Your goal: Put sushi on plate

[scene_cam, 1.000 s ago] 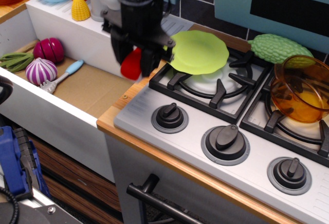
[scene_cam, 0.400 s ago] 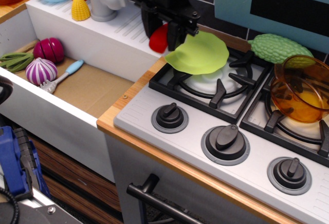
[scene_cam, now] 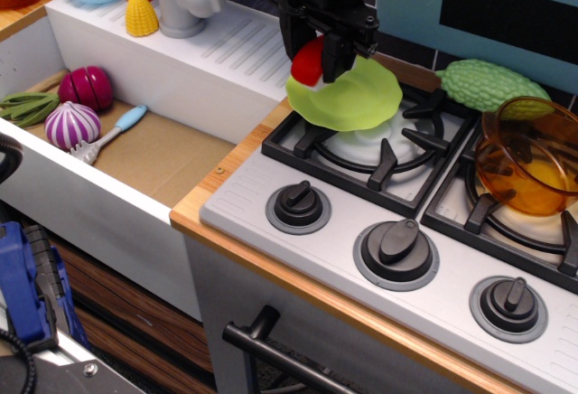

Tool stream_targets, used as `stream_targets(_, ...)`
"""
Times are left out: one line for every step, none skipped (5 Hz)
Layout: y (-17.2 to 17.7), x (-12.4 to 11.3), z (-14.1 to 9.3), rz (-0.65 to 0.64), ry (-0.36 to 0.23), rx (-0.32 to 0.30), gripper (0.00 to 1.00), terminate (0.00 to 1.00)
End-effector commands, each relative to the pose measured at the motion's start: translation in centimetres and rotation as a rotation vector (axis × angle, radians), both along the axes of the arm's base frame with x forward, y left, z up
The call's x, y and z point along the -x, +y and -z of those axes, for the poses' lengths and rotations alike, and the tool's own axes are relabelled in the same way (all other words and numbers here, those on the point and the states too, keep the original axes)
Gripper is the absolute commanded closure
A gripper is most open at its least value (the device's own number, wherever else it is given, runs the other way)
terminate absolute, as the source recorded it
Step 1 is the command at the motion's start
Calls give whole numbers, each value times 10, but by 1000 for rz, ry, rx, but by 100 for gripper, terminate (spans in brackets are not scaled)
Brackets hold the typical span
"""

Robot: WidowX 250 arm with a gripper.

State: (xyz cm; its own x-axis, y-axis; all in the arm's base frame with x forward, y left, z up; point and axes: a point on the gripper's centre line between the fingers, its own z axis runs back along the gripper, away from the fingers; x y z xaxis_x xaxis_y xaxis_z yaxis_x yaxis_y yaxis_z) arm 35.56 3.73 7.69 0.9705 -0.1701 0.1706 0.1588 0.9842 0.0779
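A small glossy red toy sushi piece (scene_cam: 309, 61) hangs with its long axis roughly upright, tilted slightly, just above the left edge of a thin lime-green wavy-rimmed plastic plate (scene_cam: 348, 96) on the stove burner (scene_cam: 384, 154). The black gripper (scene_cam: 321, 51) reaches straight down, jaws clamped on it.

The black arm comes down from the top edge, far in the scene and a little right of centre, its wrist pointing steeply downward. The gripper (scene_cam: 318, 61) hangs at its lower end with the jaws pointing down, closed on either side of the red sushi (scene_cam: 308, 63). One dark finger (scene_cam: 335, 58) stands just right of that piece, the other on its left.
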Motion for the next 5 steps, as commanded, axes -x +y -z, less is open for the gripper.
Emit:
stream_targets(-9,-9,-9,40,-84,13,0,0)
stream_targets(-9,-9,-9,40,-84,13,0,0)
stream_targets(-9,-9,-9,40,-84,13,0,0)
stream_targets(-9,-9,-9,40,-84,13,0,0)
stream_targets(-9,-9,-9,40,-84,13,0,100)
